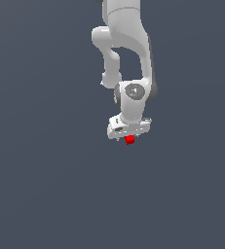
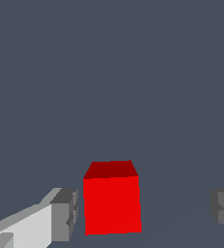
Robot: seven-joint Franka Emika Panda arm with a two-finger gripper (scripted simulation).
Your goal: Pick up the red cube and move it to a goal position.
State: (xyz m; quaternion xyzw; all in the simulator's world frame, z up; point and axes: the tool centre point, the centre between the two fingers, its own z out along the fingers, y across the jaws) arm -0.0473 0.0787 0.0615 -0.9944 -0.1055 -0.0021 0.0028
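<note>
**Q:** Quick one. What did the cube look like on your feed?

**Me:** The red cube (image 2: pixel 112 203) was bright red, plain faces, no marks. In the wrist view I saw its front face lit a flat red and its top face a darker red. Edges were sharp. In the exterior view it was tiny, a small red block (image 1: pixel 129 140) much smaller than the white gripper (image 1: pixel 129 137) above it.

**Q:** Where was it?

**Me:** Right under the hand of the arm (image 1: pixel 126 48), poking out just below the white body. In the wrist view it sat between the two fingers (image 2: pixel 65 215), closer to the one with the white link behind it. A thin gap showed beside that pad. The other finger was well apart from the cube, at the edge of the picture.

**Q:** So the claw was?

**Me:** Apart. The jaws stood wide, one on each side of the cube, neither one clearly touching it.

**Q:** Cube resting on something or lifted?

**Me:** I couldn't tell. The background (image 1: pixel 36 185) was one flat grey-blue with no clear surface line.
</note>
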